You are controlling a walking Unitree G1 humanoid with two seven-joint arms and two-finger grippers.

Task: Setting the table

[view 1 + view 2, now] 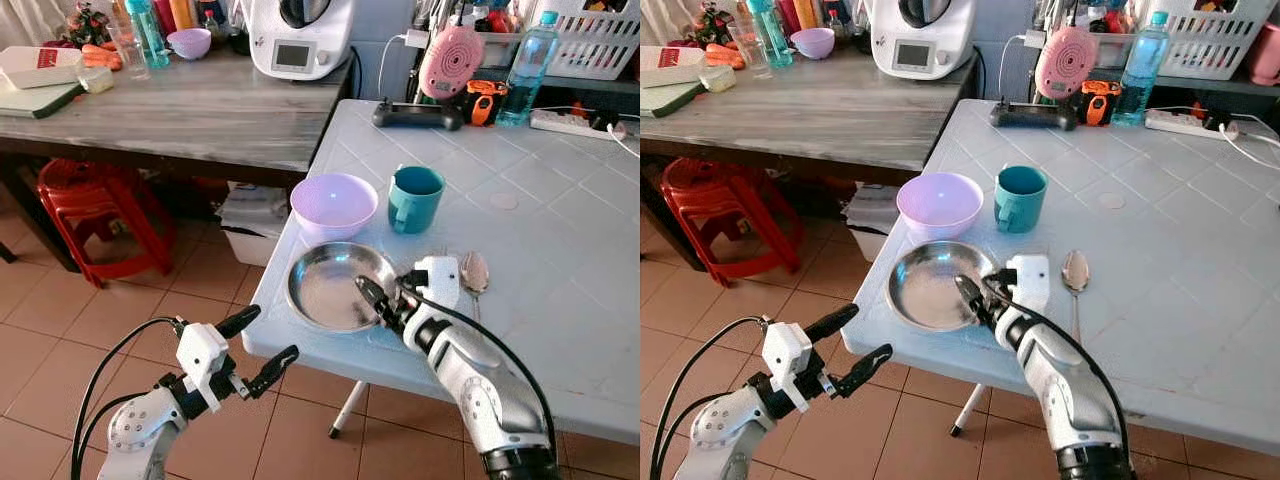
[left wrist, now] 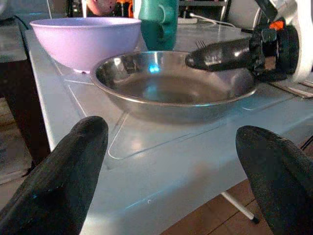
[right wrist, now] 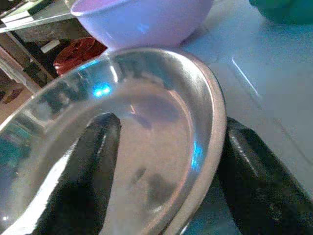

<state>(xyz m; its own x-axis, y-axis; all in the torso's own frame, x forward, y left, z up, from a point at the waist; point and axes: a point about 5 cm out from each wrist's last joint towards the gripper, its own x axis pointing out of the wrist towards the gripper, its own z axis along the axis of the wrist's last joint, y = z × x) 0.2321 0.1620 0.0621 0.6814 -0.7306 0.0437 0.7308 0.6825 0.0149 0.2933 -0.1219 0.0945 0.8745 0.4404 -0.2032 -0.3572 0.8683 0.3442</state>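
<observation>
White tiled table standing beside grey wooden counter. Left gripper hovering off table's near edge, fingers spread, holding nothing. Steel plate lying near that edge, lilac bowl and teal mug behind. Right gripper straddling plate's rim, 1 finger inside, 1 outside, not yet pinching. Spoon resting right. Advice: pinch rim firmly, lift level.

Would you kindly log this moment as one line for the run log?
right gripper: open, fingers straddling steel plate rim | left gripper: open, off the table edge | spoon: right of plate
</observation>
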